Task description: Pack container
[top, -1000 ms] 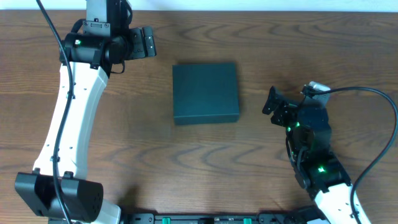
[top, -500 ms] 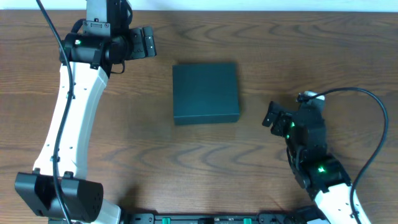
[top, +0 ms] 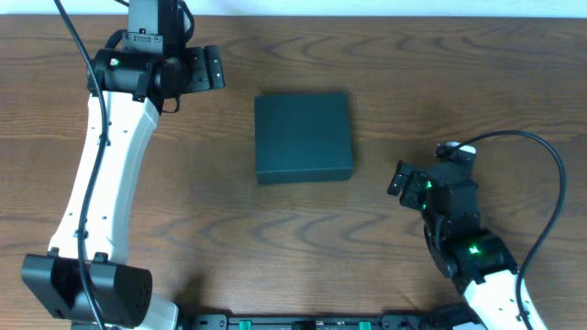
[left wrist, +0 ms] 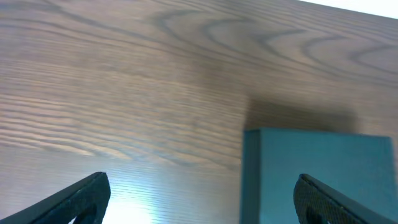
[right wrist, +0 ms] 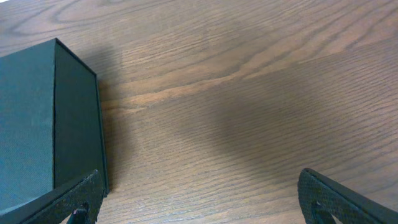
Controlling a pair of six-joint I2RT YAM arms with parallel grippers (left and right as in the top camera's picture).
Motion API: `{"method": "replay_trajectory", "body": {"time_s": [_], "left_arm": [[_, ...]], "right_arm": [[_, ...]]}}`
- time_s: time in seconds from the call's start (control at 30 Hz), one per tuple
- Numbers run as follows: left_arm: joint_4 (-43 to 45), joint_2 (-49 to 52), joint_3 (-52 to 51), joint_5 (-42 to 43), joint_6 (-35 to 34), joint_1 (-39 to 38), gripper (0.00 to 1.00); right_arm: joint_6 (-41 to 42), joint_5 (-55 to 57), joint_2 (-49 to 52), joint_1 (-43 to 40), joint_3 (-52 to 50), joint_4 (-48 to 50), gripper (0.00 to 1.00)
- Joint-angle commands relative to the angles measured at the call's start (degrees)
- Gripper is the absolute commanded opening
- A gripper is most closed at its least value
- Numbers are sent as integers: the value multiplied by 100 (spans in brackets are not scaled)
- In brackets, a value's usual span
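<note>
Brown wood-grain table fills pretty much the whole overhead shot, with wavy darker grain running across it and a thin pale strip along the far edge. The surface has a soft sheen, and in the left wrist view there's a bright glare patch low down between the fingers.

On the left is the white left arm, going from its black base at the near edge up to the far left corner. The left gripper sits up there pointing toward the middle of the table, jaws spread wide and not gripping a thing. From its own camera, bare wood takes up most of the frame and one corner of the box pokes in at the lower right.

Around the middle, a bit toward the far side, is the container: a plain dark teal square box, lid shut, lying flat on the wood with a soft shadow round it. It's well apart from both grippers.

Over on the right is the right arm, black with little green lights, and a black cable looping off it. The right gripper faces left, near the box's near right corner but not touching, jaws spread wide too. Its camera catches the box's side wall at the left edge.
</note>
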Motion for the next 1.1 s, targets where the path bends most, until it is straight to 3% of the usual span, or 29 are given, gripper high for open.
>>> {"method": "replay_trajectory", "body": {"time_s": [0.0, 0.33, 0.57, 0.83, 1.07], "left_arm": [[-7, 11, 33, -717, 70, 50, 95], [1132, -435, 35, -820, 1471, 61, 95], [684, -942, 2, -807, 2240, 94, 95], [240, -1709, -310, -800, 2374, 341, 95], [216, -2907, -1309, -343, 2424, 791, 95]], "right_arm": [[-22, 79, -11, -13, 48, -13, 99], [-22, 79, -11, -15, 48, -13, 99], [-22, 79, -11, -13, 48, -13, 99], [-22, 79, -11, -13, 48, -13, 99], [-22, 79, -11, -13, 48, -13, 99]]}}
